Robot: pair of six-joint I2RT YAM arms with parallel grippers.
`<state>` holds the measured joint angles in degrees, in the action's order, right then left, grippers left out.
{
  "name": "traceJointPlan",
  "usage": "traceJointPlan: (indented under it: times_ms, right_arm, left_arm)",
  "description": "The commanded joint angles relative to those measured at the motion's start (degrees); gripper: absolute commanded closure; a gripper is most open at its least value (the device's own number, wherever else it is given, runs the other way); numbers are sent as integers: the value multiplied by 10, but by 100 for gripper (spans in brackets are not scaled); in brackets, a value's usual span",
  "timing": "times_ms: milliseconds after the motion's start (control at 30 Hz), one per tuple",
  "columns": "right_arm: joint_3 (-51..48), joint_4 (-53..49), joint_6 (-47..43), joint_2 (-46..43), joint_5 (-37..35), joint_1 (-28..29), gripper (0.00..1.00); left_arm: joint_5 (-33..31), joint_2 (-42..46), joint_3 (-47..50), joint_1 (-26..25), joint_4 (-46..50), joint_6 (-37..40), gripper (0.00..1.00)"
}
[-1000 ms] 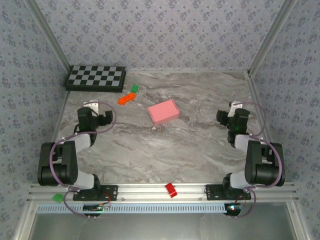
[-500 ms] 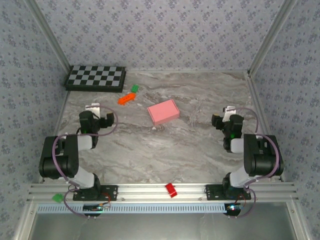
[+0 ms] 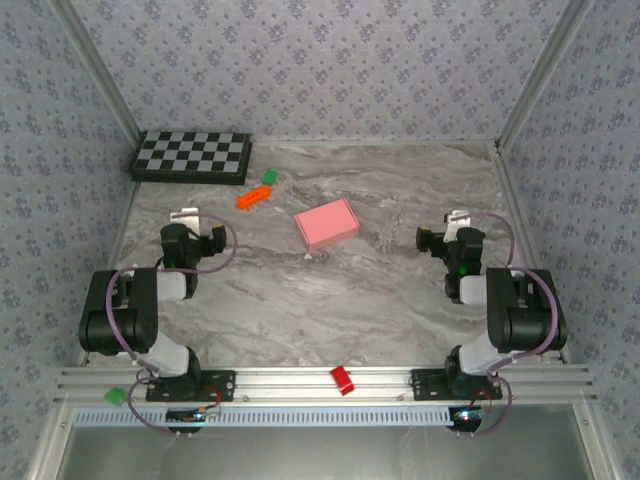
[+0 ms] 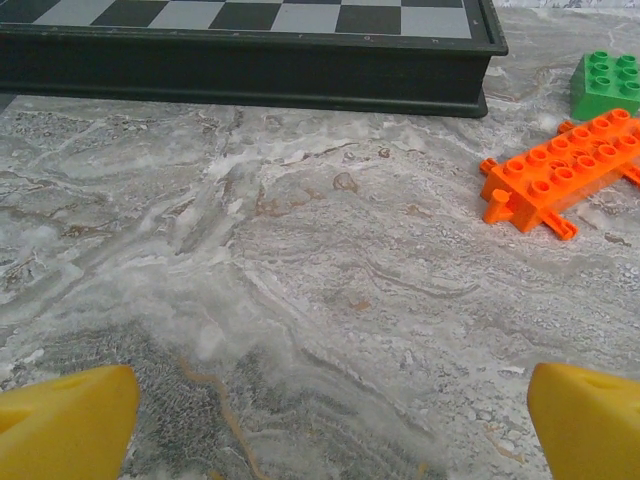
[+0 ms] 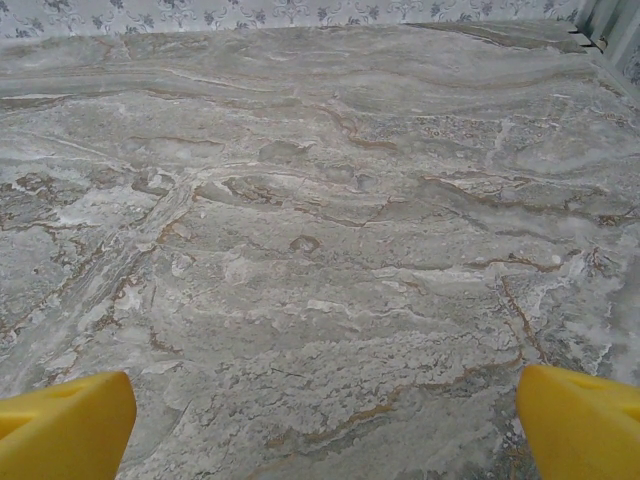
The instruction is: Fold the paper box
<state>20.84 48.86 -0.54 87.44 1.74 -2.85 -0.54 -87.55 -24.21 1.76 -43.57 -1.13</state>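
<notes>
Near rail: one small red block sits on the aluminium rail at the bottom centre of the top view. One green piece sits at the rail's lower left. We judge both are parked off the working surface.

Left end effector: jaws spread wide and holding nothing, with bare marble between the yellow fingertips. It sits low at the left of the top view, facing up-frame towards the toy bricks.

Right end effector: also spread wide and empty, with only the table between its tips. It is at the right of the top view, well apart from the box.

Why they stand so: we judge that neither has anything left to hold, since the box lies shut (no flap visibly standing up).

Paper box: one, pink, flat and closed. It rests on the table just above the middle of the top view, between the two arms and touching neither.

Toy bricks: one orange brick and one green brick lie just beside each other, up-left of the box. They play no part here, we think.

Chessboard: one, in the upper left against the back wall, out of the way.

Count: two end effectors, one box, one red block, two green pieces, one orange brick, one chessboard.
</notes>
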Motion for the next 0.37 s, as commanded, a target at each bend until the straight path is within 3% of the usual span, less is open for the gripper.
traceJointPlan:
  times_ms: [0,333]
  right_arm:
    - [10,-1,-8,5,-13,4,0]
    - [11,-3,-8,5,-12,4,0]
  left_arm:
    - [-6,-3,1,-3,-21,-6,0]
    - [-5,-3,2,-2,-22,-6,0]
